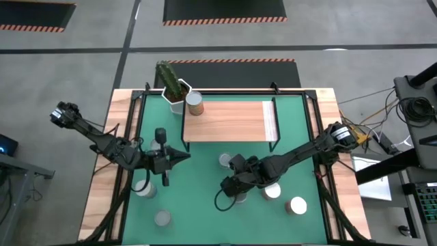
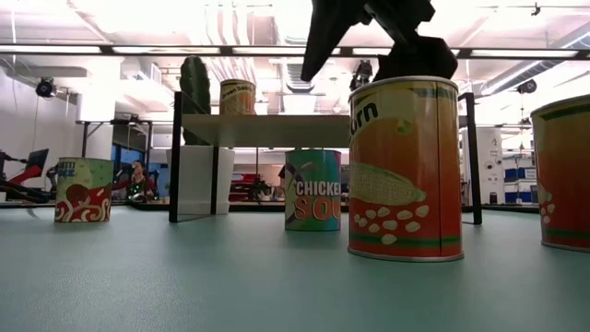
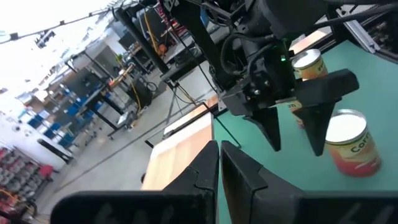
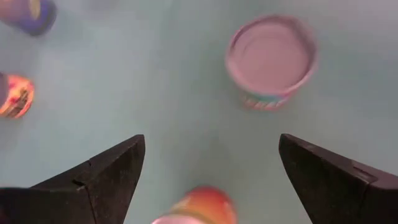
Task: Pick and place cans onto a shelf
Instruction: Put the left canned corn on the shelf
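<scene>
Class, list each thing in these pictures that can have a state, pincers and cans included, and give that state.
left pincer: shut, empty.
right pincer: open, above the corn can, gripping nothing.
corn can: upright on the green mat, not gripped.
shelf can: upright on the shelf.
chicken soup can: upright on the green mat.

**Colleague:** What sort of place are you working in?

**Me:** I see a robotics lab or workshop. My bench is a light-wood table (image 1: 102, 198) on a grey concrete floor with orange-and-black striped hazard mats (image 1: 224, 11).

**Colleague:** Anything beyond it?

**Me:** White ceiling pipes and strip lights (image 2: 230, 37), blue-stocked storage racks (image 3: 59, 121), and black cabling beside a grey equipment stand (image 1: 403, 109).
</scene>
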Robot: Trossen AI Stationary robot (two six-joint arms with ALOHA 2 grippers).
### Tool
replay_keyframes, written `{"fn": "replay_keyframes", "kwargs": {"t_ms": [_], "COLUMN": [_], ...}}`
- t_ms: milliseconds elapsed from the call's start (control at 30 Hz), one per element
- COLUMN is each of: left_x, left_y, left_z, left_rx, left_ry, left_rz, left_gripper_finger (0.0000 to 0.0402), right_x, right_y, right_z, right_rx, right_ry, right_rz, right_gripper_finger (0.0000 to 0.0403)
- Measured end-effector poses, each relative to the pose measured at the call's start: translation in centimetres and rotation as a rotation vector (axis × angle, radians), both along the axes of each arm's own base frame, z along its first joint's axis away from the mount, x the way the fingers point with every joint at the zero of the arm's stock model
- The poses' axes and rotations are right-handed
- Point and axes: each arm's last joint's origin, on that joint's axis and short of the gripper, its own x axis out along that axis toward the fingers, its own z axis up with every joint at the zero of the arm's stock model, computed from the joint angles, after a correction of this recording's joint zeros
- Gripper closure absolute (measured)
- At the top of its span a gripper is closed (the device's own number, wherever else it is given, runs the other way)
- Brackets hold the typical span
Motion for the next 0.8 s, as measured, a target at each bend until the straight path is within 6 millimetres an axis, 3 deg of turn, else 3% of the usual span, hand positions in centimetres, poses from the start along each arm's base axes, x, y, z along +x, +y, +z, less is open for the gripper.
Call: {"fn": "replay_keyframes", "kwargs": {"t_ms": [400,800], "left_x": [0.1,0.1], "left_y": [0.0,0.0], "left_z": [0.3,0.4], "left_rx": [0.033,0.041], "left_ry": [-0.025,-0.03], "left_rz": [-0.007,-0.009], "left_gripper_finger": [0.0402,0.0402], "right_x": [-0.4,-0.7], "right_y": [0.0,1.2], "right_z": [-0.6,-0.6], "right_rx": [-0.103,0.088], "right_ry": [-0.005,0.077], "right_rz": [-0.032,0.11], "right_gripper_finger": [0.0044,0.0044]}}
